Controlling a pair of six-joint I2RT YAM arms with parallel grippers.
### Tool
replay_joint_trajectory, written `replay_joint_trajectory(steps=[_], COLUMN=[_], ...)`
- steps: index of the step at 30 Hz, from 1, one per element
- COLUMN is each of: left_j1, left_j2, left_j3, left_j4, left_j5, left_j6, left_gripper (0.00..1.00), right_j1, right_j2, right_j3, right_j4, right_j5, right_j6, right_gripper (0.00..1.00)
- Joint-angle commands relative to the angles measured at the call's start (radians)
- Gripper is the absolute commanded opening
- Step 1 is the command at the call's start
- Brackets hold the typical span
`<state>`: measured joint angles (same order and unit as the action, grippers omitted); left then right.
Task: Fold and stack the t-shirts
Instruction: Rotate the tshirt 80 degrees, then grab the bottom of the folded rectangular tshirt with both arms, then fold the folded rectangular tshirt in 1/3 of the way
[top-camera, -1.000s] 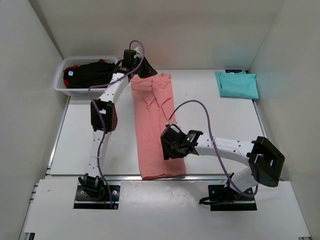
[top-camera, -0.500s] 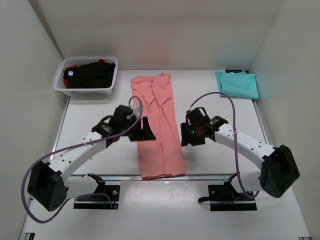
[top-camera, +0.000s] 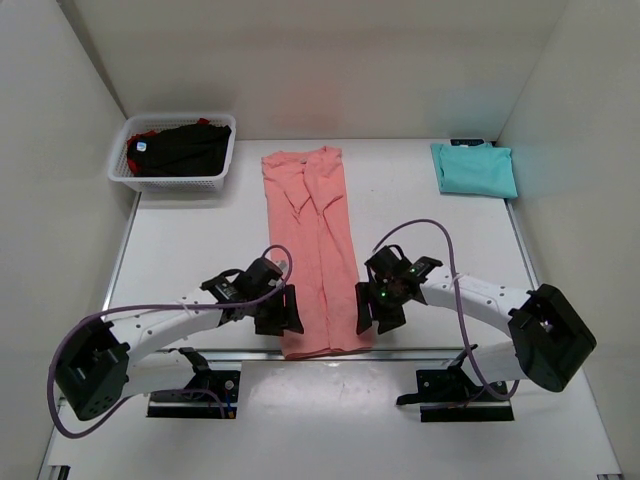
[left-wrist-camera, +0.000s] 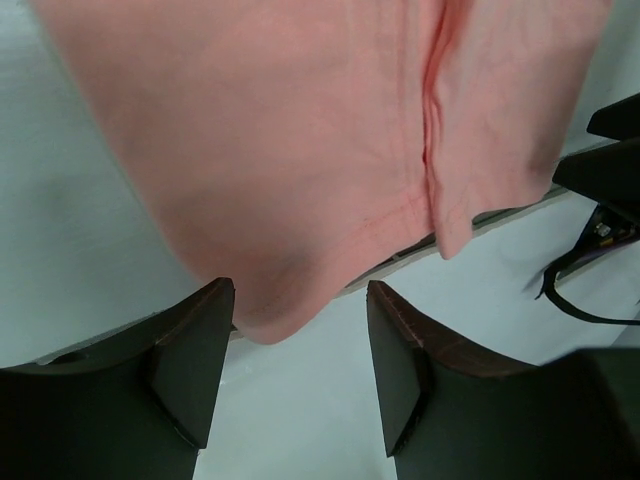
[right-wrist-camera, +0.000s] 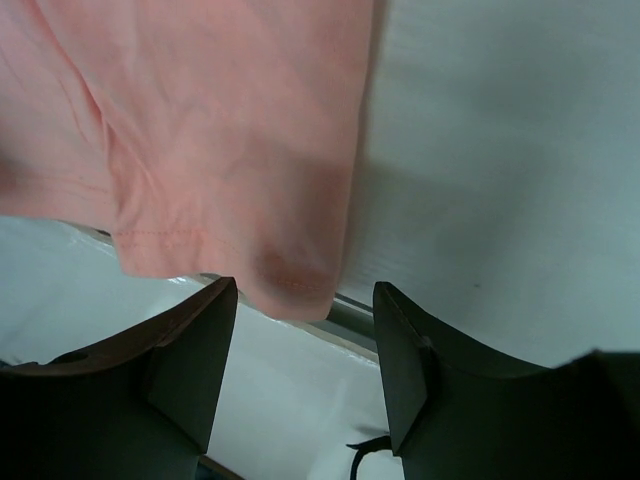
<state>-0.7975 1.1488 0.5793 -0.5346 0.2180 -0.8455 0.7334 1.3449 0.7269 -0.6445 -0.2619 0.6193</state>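
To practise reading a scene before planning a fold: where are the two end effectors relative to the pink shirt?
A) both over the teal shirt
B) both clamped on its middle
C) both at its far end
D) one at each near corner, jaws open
D: the left end effector and right end effector flank the near hem of the pink shirt, fingers apart in both wrist views.
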Motion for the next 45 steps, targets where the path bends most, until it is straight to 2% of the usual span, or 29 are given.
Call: replay_joint_trajectory(steps=[1, 9, 14, 17, 22, 23, 24, 25, 26, 28, 34, 40, 45], left_j1=[-0.026, -0.054, -0.057, -0.066, -0.074, -0.072, -0.069, -0.062, -0.057, -0.045, 0.073, 0.219, 0.372], left_j2=[-0.020, 0.026, 0.008, 0.009, 0.086, 0.106, 0.111, 0.123, 0.124, 0.108, 0.029, 0.098, 0.164], left_j3=[-0.025, -0.030, -0.053, -0.078, -0.078, -0.061, -0.043, -0.029, -0.006, 0.046, 0.131, 0.278, 0.315], left_j4=[-0.027, -0.062, -0.074, -0.027, 0.051, 0.064, 0.061, 0.070, 0.055, 0.018, -0.056, -0.099, -0.022], left_j5=[-0.037, -0.025, -0.031, -0.034, -0.034, -0.042, -0.043, -0.034, -0.028, -0.023, -0.010, -0.022, 0.026], left_j6=[-0.033, -0.037, -0.063, -0.076, -0.064, -0.057, -0.049, -0.037, -0.023, -0.009, 0.014, 0.117, 0.152], left_gripper=[0.66, 0.66, 0.65, 0.63, 0.58, 0.54, 0.46, 0.24, 0.09, 0.00, 0.00, 0.00, 0.00], right_j1=[0.008, 0.026, 0.031, 0.043, 0.057, 0.054, 0.054, 0.046, 0.043, 0.023, -0.075, -0.152, -0.271], right_j2=[-0.009, 0.010, 0.026, 0.040, 0.079, 0.080, 0.083, 0.089, 0.094, 0.099, 0.134, 0.267, 0.354], right_j3=[-0.043, -0.081, -0.089, -0.087, -0.057, -0.052, -0.032, -0.024, -0.002, 0.038, 0.195, 0.414, 0.512], right_j4=[0.071, 0.107, 0.121, 0.131, 0.121, 0.112, 0.100, 0.098, 0.071, 0.016, -0.115, -0.242, -0.209], right_j5=[-0.063, -0.109, -0.132, -0.138, -0.143, -0.145, -0.143, -0.148, -0.158, -0.171, -0.229, -0.215, -0.238], right_j6=[0.039, 0.062, 0.060, 0.063, 0.045, 0.037, 0.034, 0.022, 0.007, -0.027, -0.151, -0.276, -0.294], right_gripper=[0.54, 0.54, 0.49, 0.45, 0.44, 0.38, 0.27, 0.03, 0.01, 0.00, 0.00, 0.00, 0.00])
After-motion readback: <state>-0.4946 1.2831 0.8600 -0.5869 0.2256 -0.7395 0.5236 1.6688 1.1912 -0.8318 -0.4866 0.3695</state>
